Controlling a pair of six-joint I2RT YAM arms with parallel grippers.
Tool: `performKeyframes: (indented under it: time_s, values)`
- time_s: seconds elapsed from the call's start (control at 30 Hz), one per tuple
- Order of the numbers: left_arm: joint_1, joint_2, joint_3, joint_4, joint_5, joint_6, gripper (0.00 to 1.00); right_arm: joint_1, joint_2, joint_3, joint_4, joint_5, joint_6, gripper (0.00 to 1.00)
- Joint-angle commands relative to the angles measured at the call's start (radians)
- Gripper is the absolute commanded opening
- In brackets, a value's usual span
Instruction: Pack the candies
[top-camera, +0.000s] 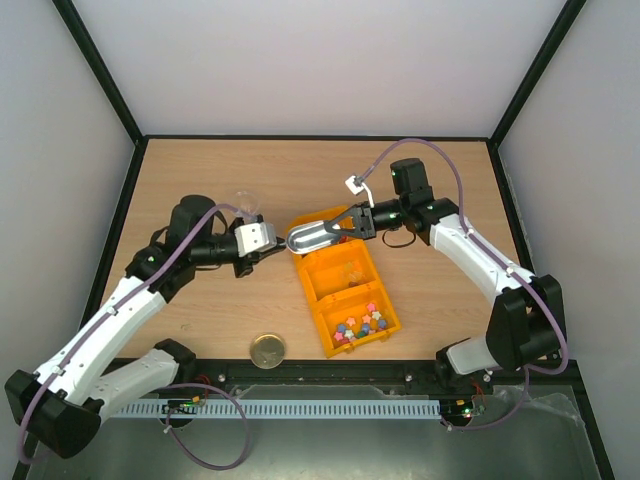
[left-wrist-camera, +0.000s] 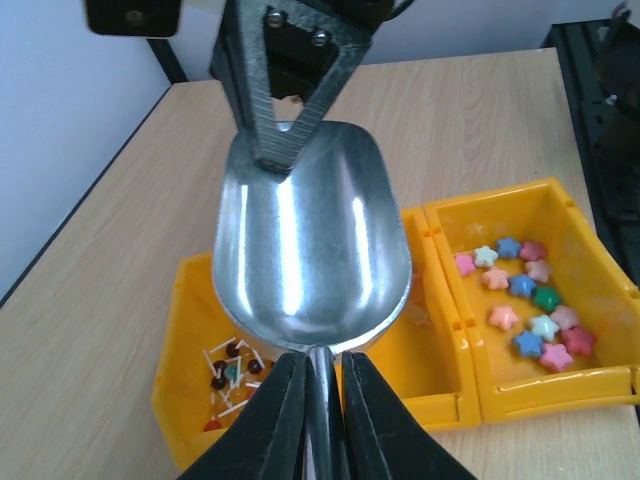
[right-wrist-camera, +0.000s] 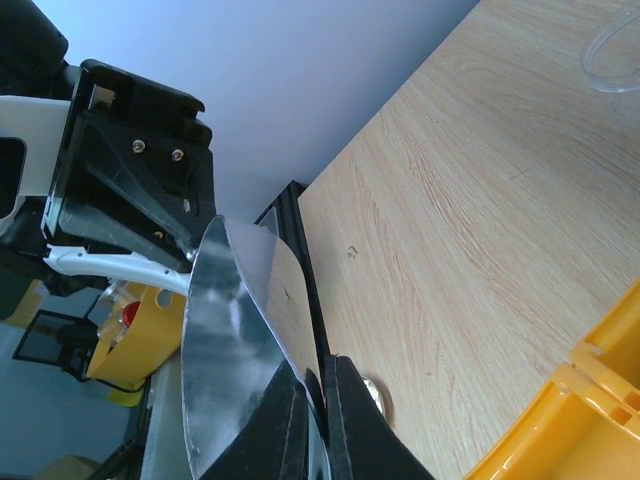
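A silver metal scoop (top-camera: 312, 236) (left-wrist-camera: 310, 240) hangs above the far end of a yellow divided bin (top-camera: 311, 296) (left-wrist-camera: 592, 262). My left gripper (top-camera: 283, 243) (left-wrist-camera: 322, 368) is shut on the scoop's thin handle. My right gripper (top-camera: 341, 224) (right-wrist-camera: 322, 378) is shut on the scoop's front rim (right-wrist-camera: 235, 330); its fingers (left-wrist-camera: 283, 135) show at the top of the left wrist view. The scoop bowl holds nothing. Star-shaped candies (top-camera: 361, 322) (left-wrist-camera: 527, 300) in pink, blue, green and white lie in one bin compartment. Small reddish and dark stick candies (left-wrist-camera: 228, 377) lie in another.
A round gold-coloured lid (top-camera: 267, 351) (right-wrist-camera: 376, 396) lies on the wooden table near the front edge. A clear container (top-camera: 245, 203) stands behind the left arm. Black frame rails edge the table.
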Motion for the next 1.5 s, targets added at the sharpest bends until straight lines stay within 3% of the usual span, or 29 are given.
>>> performKeyframes:
  time_s: [0.0, 0.1, 0.33, 0.63, 0.83, 0.9, 0.93, 1.03, 1.1, 1.27, 1.47]
  values:
    - [-0.010, 0.011, -0.013, 0.024, 0.008, 0.003, 0.09, 0.005, -0.024, -0.006, 0.031, -0.040, 0.024, 0.02]
    - [-0.010, 0.010, -0.014, 0.023, -0.004, 0.003, 0.08, 0.005, -0.023, -0.008, 0.033, -0.045, 0.027, 0.01]
    - [-0.010, 0.005, -0.025, 0.037, -0.018, -0.017, 0.24, 0.005, -0.017, -0.007, 0.032, -0.048, 0.025, 0.01]
    - [-0.010, 0.009, -0.018, 0.038, -0.018, -0.018, 0.11, 0.005, -0.014, -0.008, 0.023, -0.043, 0.009, 0.01]
    - [-0.010, 0.012, -0.009, 0.042, -0.021, -0.024, 0.14, 0.005, -0.004, -0.007, 0.021, -0.039, 0.008, 0.01]
    - [-0.010, 0.015, -0.003, 0.042, -0.025, -0.027, 0.10, 0.005, -0.004, -0.006, 0.021, -0.037, 0.006, 0.01]
    - [-0.010, 0.016, -0.002, 0.040, -0.027, -0.029, 0.07, 0.005, -0.003, -0.005, 0.020, -0.034, 0.007, 0.05]
    - [-0.010, 0.017, 0.001, 0.028, -0.048, -0.044, 0.02, 0.002, 0.001, 0.003, -0.004, 0.006, 0.007, 0.47]
    - [-0.006, 0.015, 0.000, 0.007, -0.073, -0.054, 0.02, -0.012, 0.010, 0.012, -0.043, 0.049, -0.009, 0.61]
    - [0.020, 0.030, 0.012, -0.092, -0.123, -0.072, 0.02, -0.057, 0.039, 0.038, -0.163, 0.236, -0.097, 0.74]
    - [0.030, 0.090, 0.099, -0.226, -0.205, -0.075, 0.02, -0.057, 0.052, 0.053, -0.284, 0.555, -0.224, 0.75]
